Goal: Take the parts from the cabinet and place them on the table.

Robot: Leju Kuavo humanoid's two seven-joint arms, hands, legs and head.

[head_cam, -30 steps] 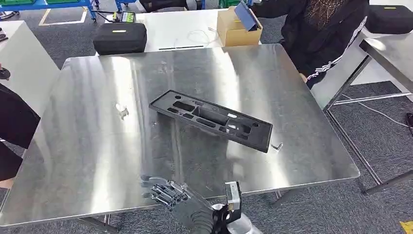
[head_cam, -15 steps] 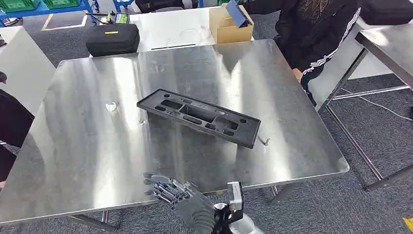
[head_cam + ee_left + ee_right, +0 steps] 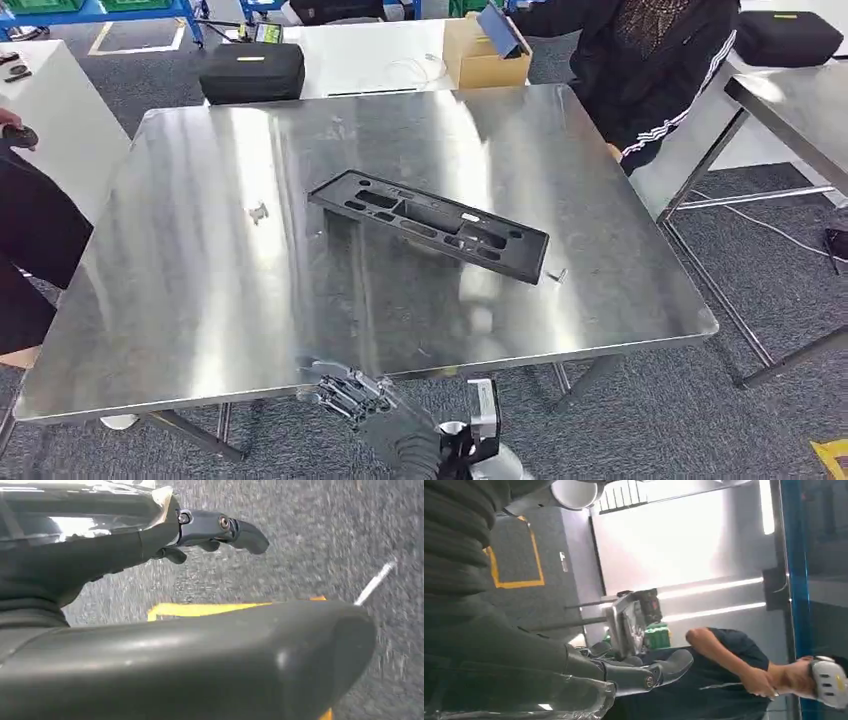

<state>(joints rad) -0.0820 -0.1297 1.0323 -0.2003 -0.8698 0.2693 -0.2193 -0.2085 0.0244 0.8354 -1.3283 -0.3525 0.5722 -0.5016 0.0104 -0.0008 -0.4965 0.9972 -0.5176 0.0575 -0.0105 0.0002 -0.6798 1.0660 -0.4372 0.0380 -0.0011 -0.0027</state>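
The black part [image 3: 430, 226] lies mid-frame on the tabletop [image 3: 200, 300], placed and untouched. The right hand [image 3: 365, 405], low in the frame, is held empty with fingers spread; the left hand [image 3: 220, 527] likewise. If swung forward, the part could be knocked.

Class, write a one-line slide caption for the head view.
Black moulded part lies on the steel table; right hand at its near edge.

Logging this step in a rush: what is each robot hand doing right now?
Left robot hand: open, fingers extended, holding nothing.
Right robot hand: open, fingers spread at the near edge of the shiny steel table, holding nothing.
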